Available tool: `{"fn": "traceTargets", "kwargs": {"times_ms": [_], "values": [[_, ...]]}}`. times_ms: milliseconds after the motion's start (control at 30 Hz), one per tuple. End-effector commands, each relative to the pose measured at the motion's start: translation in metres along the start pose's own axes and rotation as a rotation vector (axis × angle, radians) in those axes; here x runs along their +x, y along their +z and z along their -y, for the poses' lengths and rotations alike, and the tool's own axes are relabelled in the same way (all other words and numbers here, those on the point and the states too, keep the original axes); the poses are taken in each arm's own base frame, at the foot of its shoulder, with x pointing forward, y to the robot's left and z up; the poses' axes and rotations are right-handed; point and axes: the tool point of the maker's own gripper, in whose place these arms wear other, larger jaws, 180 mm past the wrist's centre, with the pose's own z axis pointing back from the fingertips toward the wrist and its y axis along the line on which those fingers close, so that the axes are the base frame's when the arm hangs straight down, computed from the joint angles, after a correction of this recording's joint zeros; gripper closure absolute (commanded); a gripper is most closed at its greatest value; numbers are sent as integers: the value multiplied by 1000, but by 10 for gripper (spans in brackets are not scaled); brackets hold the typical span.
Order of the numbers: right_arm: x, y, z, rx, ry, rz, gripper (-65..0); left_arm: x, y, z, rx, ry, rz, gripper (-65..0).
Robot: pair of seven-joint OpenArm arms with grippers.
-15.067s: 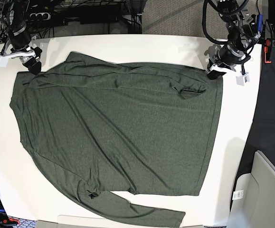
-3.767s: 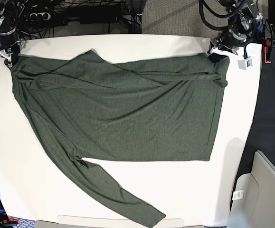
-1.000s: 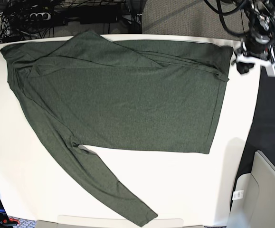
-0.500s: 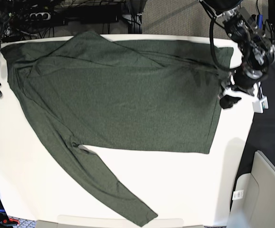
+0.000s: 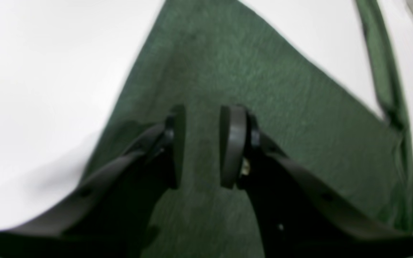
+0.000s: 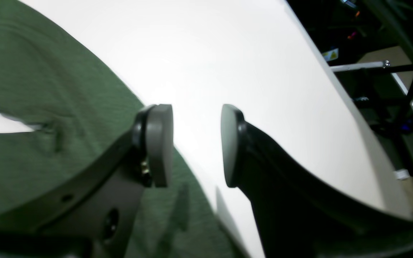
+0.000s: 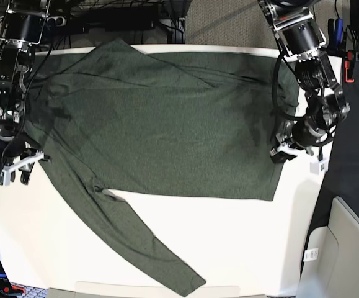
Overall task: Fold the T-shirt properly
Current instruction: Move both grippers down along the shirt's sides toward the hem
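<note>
I see the dark olive-green knit T-shirt [image 7: 160, 118] spread flat on the white table [image 7: 241, 236]. Both tools are released: left gripper [image 7: 284, 152] over the hem edge, right gripper [image 7: 10, 169] beside the sleeve.

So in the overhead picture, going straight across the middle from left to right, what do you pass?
Right gripper → bare white table → T-shirt → left gripper → black floor area.

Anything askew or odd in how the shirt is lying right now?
Yes: the T-shirt lies crooked. One long sleeve trails diagonally toward the table's near edge, and a fold crosses the far edge. No damage visible.
</note>
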Motion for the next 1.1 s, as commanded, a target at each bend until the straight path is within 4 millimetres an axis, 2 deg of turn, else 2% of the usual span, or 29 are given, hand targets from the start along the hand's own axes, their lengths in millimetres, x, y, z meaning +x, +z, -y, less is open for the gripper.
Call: {"fn": "traceTargets", "kwargs": {"times_ms": [0, 133, 267, 567, 867, 1067], "values": [[27, -4, 5, -8, 22, 69, -217, 30, 1, 5, -14, -29, 80, -169], [26, -18, -4, 26, 47, 48, -217, 40, -18, 3, -10, -49, 79, -202], [27, -22, -5, 36, 48, 44, -217, 53, -31, 5, -14, -52, 115, -242], [28, -22, -3, 32, 46, 46, -217, 76, -59, 5, -3, -69, 162, -248], [29, -21, -4, 35, 43, 51, -217, 68, -95, 7, 22, -120, 171, -248], [30, -21, -2, 31, 41, 52, -216, 58, -104, 1, 47, -152, 146, -248]]}}
